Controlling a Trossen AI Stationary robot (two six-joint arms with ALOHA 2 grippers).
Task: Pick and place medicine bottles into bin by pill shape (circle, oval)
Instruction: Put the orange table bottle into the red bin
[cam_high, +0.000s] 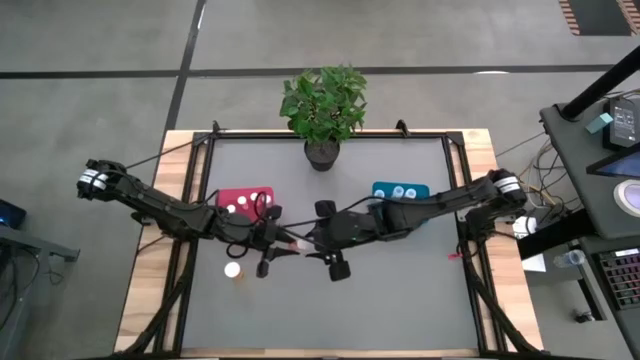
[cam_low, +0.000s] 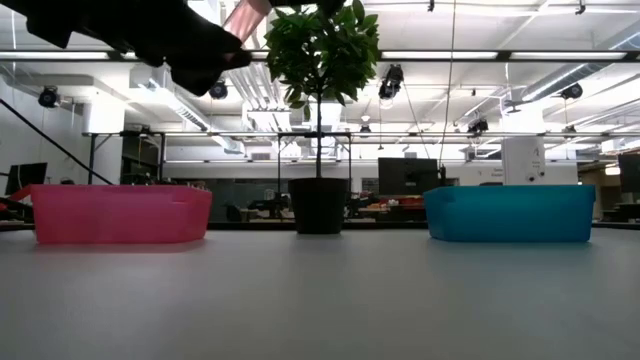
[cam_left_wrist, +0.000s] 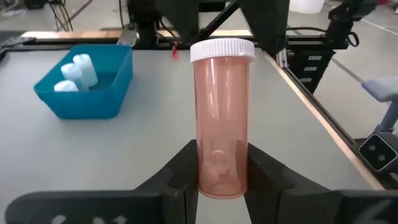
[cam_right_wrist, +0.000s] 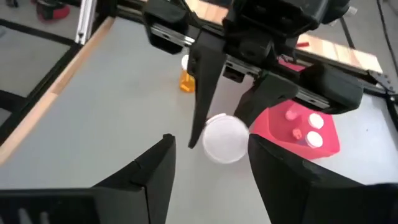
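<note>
Bottle (cam_left_wrist: 221, 118) held mid-table in the left gripper (cam_left_wrist: 222, 177), its fingers clamped on the orange body; only that wrist view shows pills inside. Right gripper (cam_right_wrist: 210, 158) gapes wide, facing the white cap. Overhead: red bin (cam_high: 243, 201), teal bin (cam_high: 400, 190), another bottle (cam_high: 232, 270) on the table.

Grey concrete floor (cam_high: 90, 40); ceiling strip lights (cam_low: 480, 57) overhead.

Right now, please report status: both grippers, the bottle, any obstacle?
Left gripper shut on orange bottle, raised mid-table. Right gripper open, facing its white cap. One bottle left on table. Nothing blocking red bin or blue bin.
</note>
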